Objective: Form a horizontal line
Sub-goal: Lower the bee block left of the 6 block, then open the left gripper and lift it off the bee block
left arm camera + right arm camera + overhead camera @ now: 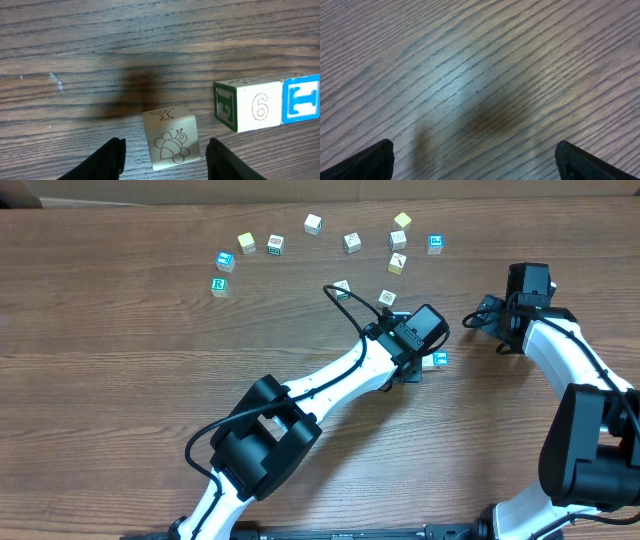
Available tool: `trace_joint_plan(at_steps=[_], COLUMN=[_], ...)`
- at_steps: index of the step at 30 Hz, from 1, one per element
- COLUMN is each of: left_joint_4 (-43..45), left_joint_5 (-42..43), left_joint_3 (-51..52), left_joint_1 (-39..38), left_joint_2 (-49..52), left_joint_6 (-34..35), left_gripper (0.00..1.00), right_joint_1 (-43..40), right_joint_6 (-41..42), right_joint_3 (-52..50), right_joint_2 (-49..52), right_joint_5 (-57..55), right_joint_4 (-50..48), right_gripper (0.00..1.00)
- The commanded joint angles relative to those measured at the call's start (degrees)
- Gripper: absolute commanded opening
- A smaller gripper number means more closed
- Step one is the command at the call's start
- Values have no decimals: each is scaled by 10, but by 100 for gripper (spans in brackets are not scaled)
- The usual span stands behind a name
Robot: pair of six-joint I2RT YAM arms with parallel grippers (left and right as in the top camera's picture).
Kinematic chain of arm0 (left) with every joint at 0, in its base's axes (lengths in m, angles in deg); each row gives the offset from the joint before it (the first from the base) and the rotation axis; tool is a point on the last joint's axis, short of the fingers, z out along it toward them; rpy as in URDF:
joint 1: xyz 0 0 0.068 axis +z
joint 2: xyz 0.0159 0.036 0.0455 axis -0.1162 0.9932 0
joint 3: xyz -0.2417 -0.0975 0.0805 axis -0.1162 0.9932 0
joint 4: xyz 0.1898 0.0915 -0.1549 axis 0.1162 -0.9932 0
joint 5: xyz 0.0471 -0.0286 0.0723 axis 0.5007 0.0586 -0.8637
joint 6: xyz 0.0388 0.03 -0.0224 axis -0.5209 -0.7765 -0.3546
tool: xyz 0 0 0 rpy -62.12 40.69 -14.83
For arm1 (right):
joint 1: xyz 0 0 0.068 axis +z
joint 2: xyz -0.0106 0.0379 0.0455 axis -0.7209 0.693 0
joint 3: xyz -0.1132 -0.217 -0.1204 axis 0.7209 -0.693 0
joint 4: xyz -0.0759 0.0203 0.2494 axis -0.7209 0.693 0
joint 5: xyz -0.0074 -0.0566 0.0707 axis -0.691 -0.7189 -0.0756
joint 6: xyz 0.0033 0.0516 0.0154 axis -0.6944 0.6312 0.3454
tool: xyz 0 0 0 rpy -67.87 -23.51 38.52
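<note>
Open desk (110, 380) to the left and front. Far side barred by an arc of loose cubes (313, 223); centre crossed by the left arm (340, 375). Narrow gap between Y cube (172, 140) and row of cubes (260, 107). Right tool (475, 157) over bare wood.

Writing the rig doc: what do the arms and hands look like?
Both arms: white links, black joint housings. The left arm has a thin black cable looping loose above its forearm; the right arm shows black cabling near its wrist. The left hand and right hand both have black fingers; the right's look finely textured.
</note>
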Motion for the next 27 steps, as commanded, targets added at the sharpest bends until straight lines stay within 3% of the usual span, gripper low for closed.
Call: trace_joint_plan(at_steps=[1, 22, 27], left_joint_4=[2, -12, -33], left_joint_5=[-11, -14, -19], left_joint_3=[9, -15, -15], left_joint_1=[-3, 28, 45], left_joint_2=[5, -47, -47], left_joint_6=[3, -38, -38], left_gripper=[54, 61, 53], right_joint_1=[-1, -1, -1], right_joint_6=[0, 0, 0], right_joint_3=[7, 7, 7], right_joint_2=[-1, -1, -1], right_joint_5=[-3, -3, -3], right_joint_4=[-3, -3, -3], right_gripper=[100, 100, 100])
